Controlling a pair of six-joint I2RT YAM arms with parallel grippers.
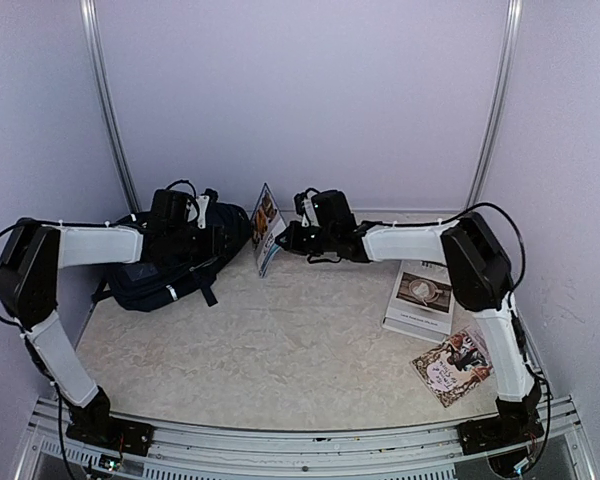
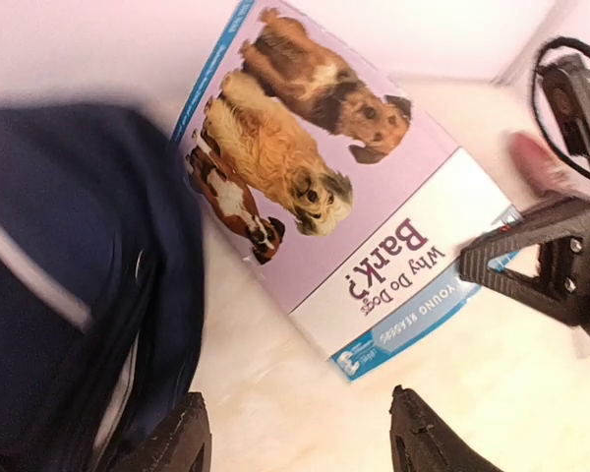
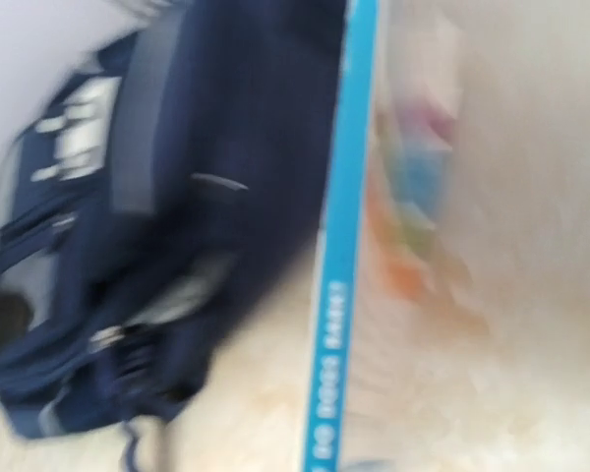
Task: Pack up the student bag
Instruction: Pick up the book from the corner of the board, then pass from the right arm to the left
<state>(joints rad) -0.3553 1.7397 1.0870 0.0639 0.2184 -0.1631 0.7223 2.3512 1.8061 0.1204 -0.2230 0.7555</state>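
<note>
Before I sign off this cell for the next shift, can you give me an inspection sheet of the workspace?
Surface: pale marbled table.
Job's things: student bag lying at back left; dog book standing on edge beside it.
Clutter: coffee-cover book and patterned book lying flat at right.
Grippers: left tool open, next to the bag; right tool appears shut on the dog book's edge.
Cables: black cable looped at the right wrist; similar loops along both arms.
Surroundings: plain pale walls, metal poles; nothing else seen.
</note>
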